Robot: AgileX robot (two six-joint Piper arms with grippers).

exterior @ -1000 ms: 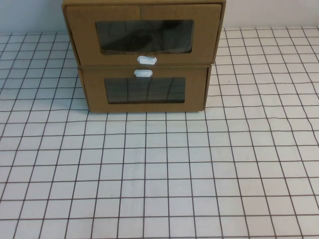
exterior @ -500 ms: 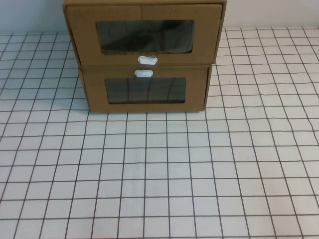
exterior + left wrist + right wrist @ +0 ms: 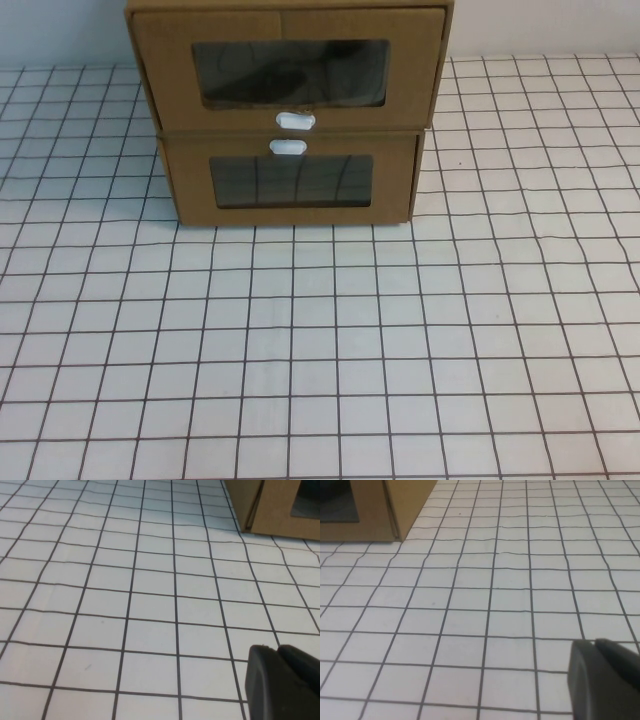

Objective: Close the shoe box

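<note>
Shoe box [image 3: 290,72] of brown cardboard at the far middle of the white gridded counter [image 3: 320,350], stacked on top of a matching cardboard box [image 3: 290,180]. Clear plastic window [image 3: 250,75] across its front, dark inside, with a small white pull tab [image 3: 295,121] just below. Lower box marked by its own white tab [image 3: 287,147] above the window, the two tabs nearly touching across the seam. Upper front wider in the high view and overhanging the lower one slightly, so probably drawn a little way out toward the robot, though hard to judge from this angle.

Left hand [image 3: 282,680] seen only as a dark tip at the edge of the left wrist view, low over bare grid, with a corner of the lower box well ahead of it. Right hand [image 3: 605,680] likewise only a dark tip in the right wrist view, over bare grid, the opposite corner of the lower box well ahead. Nothing held by either; how far open, impossible to tell. Neither hand visible in the high view, both well apart from the stack on the robot's side.

Long axis of the shoe box front running left to right, facing the robot squarely. Closing direction therefore straight away from the robot. Stack set slightly left of centre, so left arm perhaps marginally nearer, but close to even.
</note>
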